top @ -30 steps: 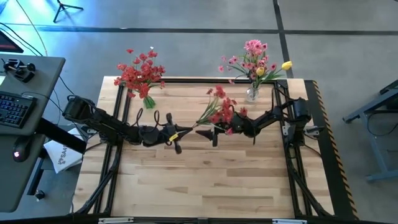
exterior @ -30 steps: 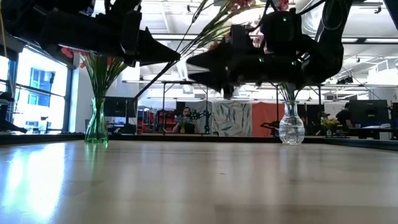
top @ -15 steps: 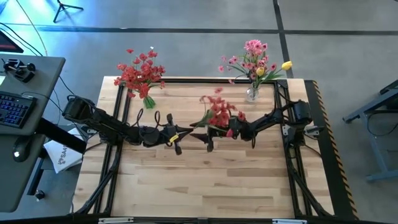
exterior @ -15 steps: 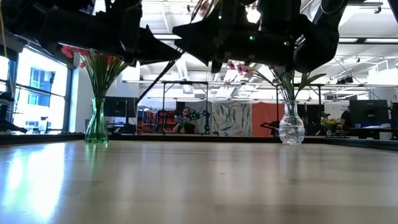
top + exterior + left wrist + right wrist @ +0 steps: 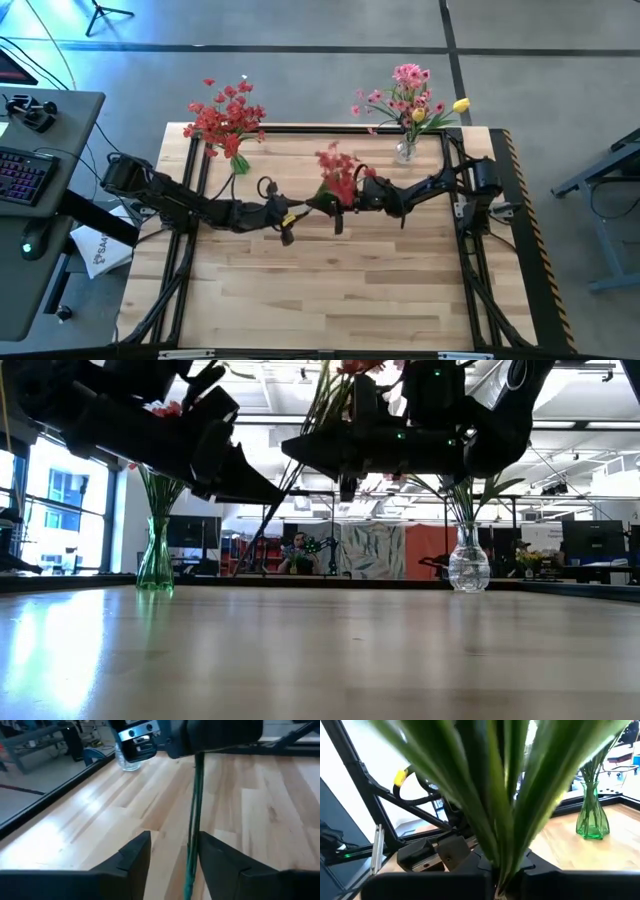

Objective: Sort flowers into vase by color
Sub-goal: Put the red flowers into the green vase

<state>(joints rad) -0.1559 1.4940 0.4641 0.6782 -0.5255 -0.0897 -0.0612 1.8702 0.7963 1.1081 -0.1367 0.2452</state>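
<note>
Mid-table handover of a red flower spray (image 5: pixel 335 172), held in the air just above centre of the high frame, well clear of the wooden tabletop (image 5: pixel 330 290). The right gripper (image 5: pixel 332 203) is clamped on the green stems: its wrist view shows a fan of long, flat, glossy green leaves and stems (image 5: pixel 510 795) pinched where its fingers meet. The left gripper (image 5: pixel 297 212) sits just left of it, fingers (image 5: pixel 132 857) parted to a moderate gap with the thin stem (image 5: pixel 194 820) running between them, touching neither pad as far as can be told. Judged step: the transfer from left to right, with the left hand letting go. Next move likely calls for the left arm to move in and close on the stem again, then the right to let go. The red bunch (image 5: pixel 226 118) stands in a green glass vase (image 5: pixel 155 560), fluted, narrow-waisted, at the high frame's upper left; the pink and yellow blooms (image 5: pixel 410 95) sit in a clear, rounded glass vase (image 5: pixel 467 568) at upper right. By colour this spray belongs upper left, a far reach for the right arm. The stems look thin and springy, the blossoms small and papery, and the table is pale planked wood with a soft sheen.
</note>
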